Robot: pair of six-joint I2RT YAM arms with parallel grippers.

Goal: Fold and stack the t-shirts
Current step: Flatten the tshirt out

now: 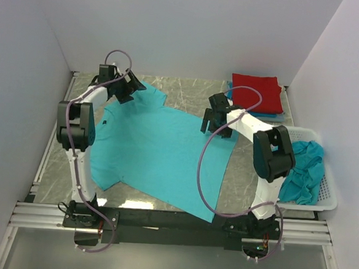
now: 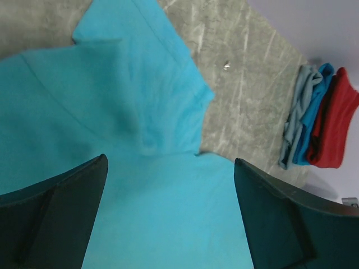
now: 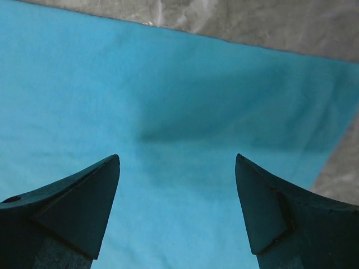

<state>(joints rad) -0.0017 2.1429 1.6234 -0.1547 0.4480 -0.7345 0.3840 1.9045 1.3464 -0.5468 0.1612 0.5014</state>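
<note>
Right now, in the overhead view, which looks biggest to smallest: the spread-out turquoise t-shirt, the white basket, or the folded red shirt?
1. Spread turquoise t-shirt, clearly largest.
2. White lattice basket.
3. Folded red t-shirt, smallest, though it lies farther from the camera.

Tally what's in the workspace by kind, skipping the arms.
Teal shirt spread flat: 1
Folded pile, red on top: 1
White basket: 1, holding crumpled teal cloth; how many shirts that is can't be told
Total: 3
</note>
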